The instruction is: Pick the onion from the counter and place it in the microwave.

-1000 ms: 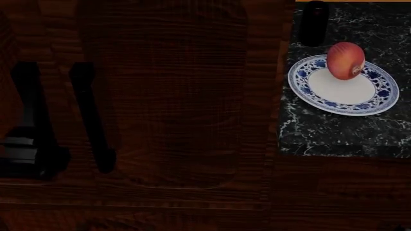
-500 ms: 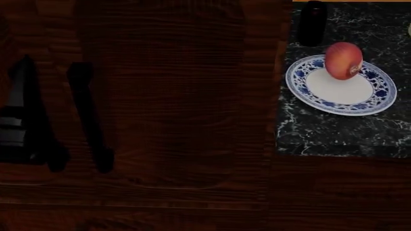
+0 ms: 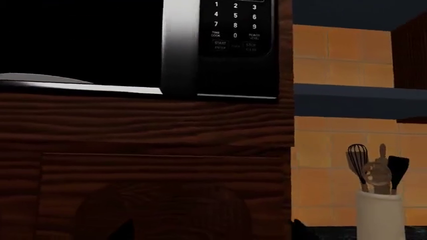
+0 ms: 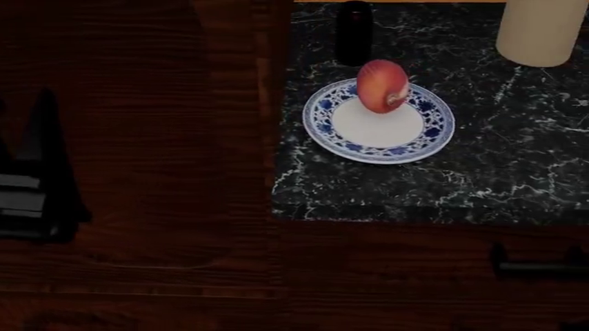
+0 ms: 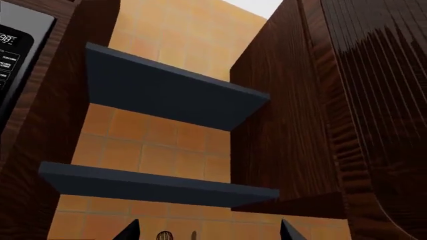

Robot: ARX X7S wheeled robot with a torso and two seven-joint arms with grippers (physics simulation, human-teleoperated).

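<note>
The red-orange onion [image 4: 382,85] stands on the far part of a blue-and-white plate [image 4: 354,145] on the black veined counter [image 4: 478,165]. In the head view my left gripper [image 4: 35,148] is a dark shape at the left edge, over the wood cabinet front and far from the onion. Its fingertips [image 3: 127,233] show wide apart in the left wrist view, open and empty, below the microwave [image 3: 233,50] with its keypad. My right gripper [image 5: 210,232] is open and empty, pointing up at wall shelves. It does not show clearly in the head view.
A dark bottle [image 4: 354,31] stands just behind the plate. A cream crock [image 4: 541,27] sits at the counter's back right; in the left wrist view the crock [image 3: 379,215] holds utensils. A dark horizontal bar [image 4: 538,267] lies on the cabinet front. Two dark shelves [image 5: 167,95] hang on the orange tiles.
The head view has swung right: onion, plate and counter now sit nearer the picture's middle and the crock has come into view. The left gripper is still at the left edge.
</note>
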